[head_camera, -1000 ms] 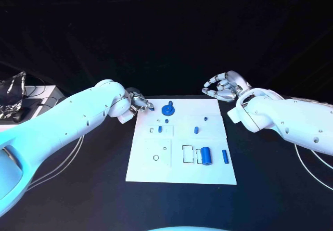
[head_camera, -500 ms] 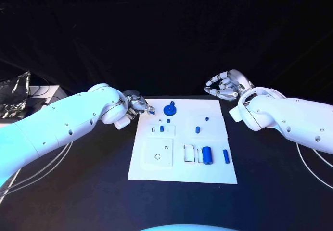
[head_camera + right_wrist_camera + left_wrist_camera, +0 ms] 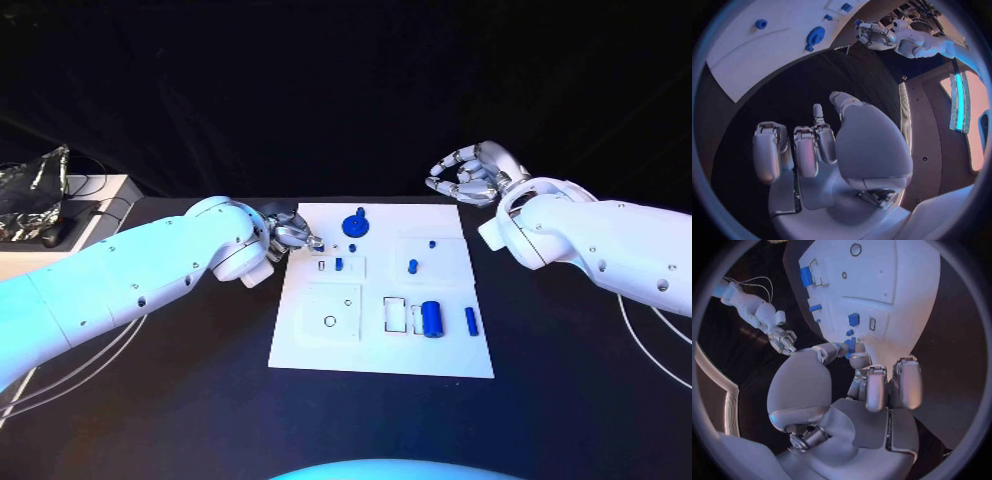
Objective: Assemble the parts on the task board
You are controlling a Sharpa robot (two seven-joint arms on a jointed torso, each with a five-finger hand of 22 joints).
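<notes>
The white task board (image 3: 325, 350) lies mid-table. On it are a round blue part (image 3: 355, 226), small blue pieces (image 3: 413, 267) (image 3: 338, 264), a blue cylinder (image 3: 430, 317) and a thin blue pin (image 3: 470, 322). My left hand (image 3: 293, 232) hovers at the board's far left edge. It pinches a small blue part (image 3: 851, 345) between thumb and a finger, over the board (image 3: 879, 285). My right hand (image 3: 469, 175) hangs beyond the board's far right corner, fingers loosely curled and holding nothing. The right wrist view shows that hand (image 3: 817, 150) bare, with the round part (image 3: 815, 36) beyond it.
A white box (image 3: 87, 190) with a crumpled silvery object (image 3: 36, 185) stands at the table's far left. Thin cables (image 3: 123, 335) trail beside my left arm. Outlined recesses (image 3: 332, 320) (image 3: 394, 315) mark the board's near half.
My left hand, still pinching the small blue part, has come a little nearer and further over the board's far left edge; it has risen a little. The right hand has barely moved.
</notes>
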